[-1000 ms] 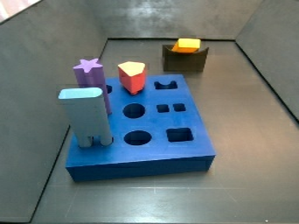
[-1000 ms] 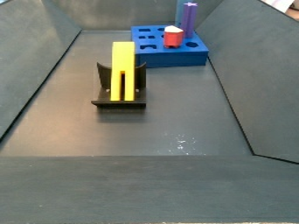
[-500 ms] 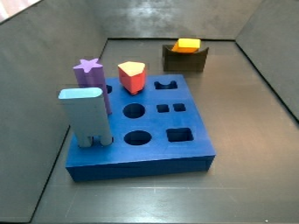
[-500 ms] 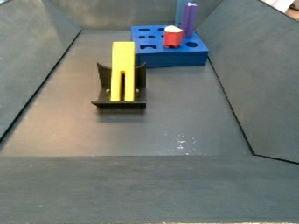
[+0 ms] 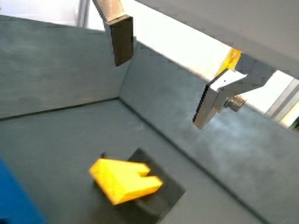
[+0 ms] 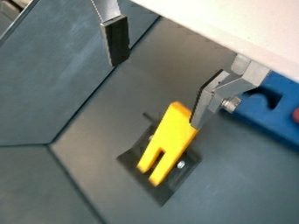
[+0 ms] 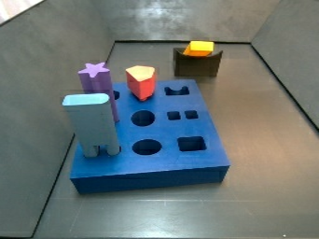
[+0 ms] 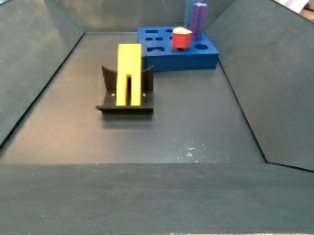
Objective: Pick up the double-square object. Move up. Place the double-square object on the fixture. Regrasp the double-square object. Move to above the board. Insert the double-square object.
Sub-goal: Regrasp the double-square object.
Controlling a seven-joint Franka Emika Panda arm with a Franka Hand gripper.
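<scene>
The yellow-orange double-square object (image 8: 128, 69) rests in the notch of the dark fixture (image 8: 123, 109), apart from the blue board (image 8: 179, 59). A side view shows the object (image 7: 200, 47) on the fixture (image 7: 197, 64) behind the board (image 7: 169, 154). My gripper (image 6: 162, 74) hangs open and empty above the object (image 6: 167, 140) and touches nothing. It also shows in a wrist view (image 5: 165, 72), with the object (image 5: 125, 178) well below it. The gripper is out of both side views.
A light-blue block (image 7: 91, 126), a purple star peg (image 7: 93, 82) and a red rounded-triangle peg (image 7: 141, 82) stand in the board. Several of the board's holes are open. Grey walls enclose the floor on all sides.
</scene>
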